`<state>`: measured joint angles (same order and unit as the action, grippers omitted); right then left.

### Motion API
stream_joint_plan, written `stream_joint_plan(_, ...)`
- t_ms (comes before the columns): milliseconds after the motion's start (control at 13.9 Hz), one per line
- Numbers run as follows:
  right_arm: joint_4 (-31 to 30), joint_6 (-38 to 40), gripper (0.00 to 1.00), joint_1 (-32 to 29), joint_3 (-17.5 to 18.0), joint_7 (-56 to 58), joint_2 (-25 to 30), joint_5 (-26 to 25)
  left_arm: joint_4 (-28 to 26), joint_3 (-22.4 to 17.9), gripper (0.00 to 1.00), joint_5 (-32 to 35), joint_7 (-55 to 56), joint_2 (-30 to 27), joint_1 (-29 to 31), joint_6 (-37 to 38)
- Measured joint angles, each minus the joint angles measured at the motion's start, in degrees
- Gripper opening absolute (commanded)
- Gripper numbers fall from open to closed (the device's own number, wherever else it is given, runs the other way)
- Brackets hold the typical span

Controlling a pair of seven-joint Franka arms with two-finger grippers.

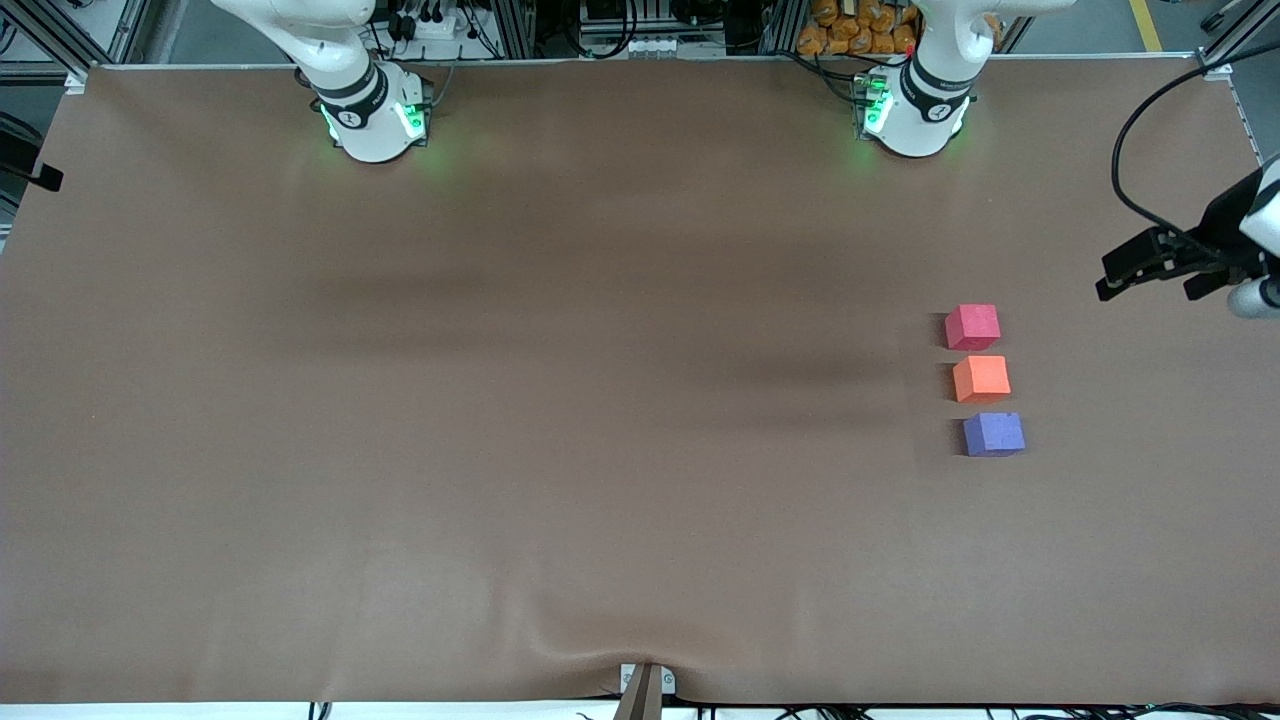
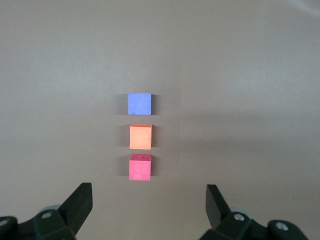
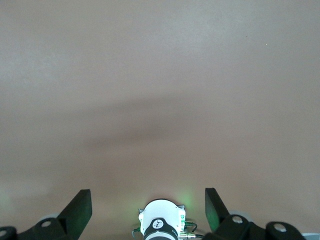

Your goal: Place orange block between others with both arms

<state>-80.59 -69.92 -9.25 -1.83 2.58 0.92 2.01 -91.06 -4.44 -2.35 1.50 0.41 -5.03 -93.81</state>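
Note:
Three small foam cubes stand in a short row on the brown table toward the left arm's end. The orange block (image 1: 981,378) (image 2: 140,136) is the middle one. The pinkish-red cube (image 1: 972,327) (image 2: 140,167) lies just farther from the front camera, the purple-blue cube (image 1: 993,433) (image 2: 139,104) just nearer, with narrow gaps between them. My left gripper (image 2: 149,192) hangs high in the air, open and empty, with its hand (image 1: 1165,262) at the table's end near the row. My right gripper (image 3: 148,197) is open and empty, high over its own arm's base (image 3: 161,223).
The brown table cover (image 1: 560,400) is bare apart from the cubes. The two arm bases (image 1: 375,120) (image 1: 915,115) stand along the table edge farthest from the front camera. A black cable (image 1: 1140,130) loops above the table's left-arm end.

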Motion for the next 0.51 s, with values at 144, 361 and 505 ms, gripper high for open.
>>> stream_joint_plan(144, 0.0, -0.1, 1.00, 0.0, 0.2, 0.1, 0.0, 0.0, 0.0, 0.0, 1.00, 0.1, 0.0, -0.3, 0.1, 0.0)
stream_joint_plan(361, 0.0, -0.2, 1.00, 0.4, 0.8, 0.3, 0.0, 0.0, 0.3, 0.1, 1.00, 1.2, 0.0, -0.3, 0.2, -0.2)
stream_joint_plan(505, 0.0, -0.2, 1.00, 1.0, 1.1, 0.3, 0.0, 0.0, 1.2, 0.1, 1.00, 1.4, 0.0, -0.3, 0.2, -0.2)
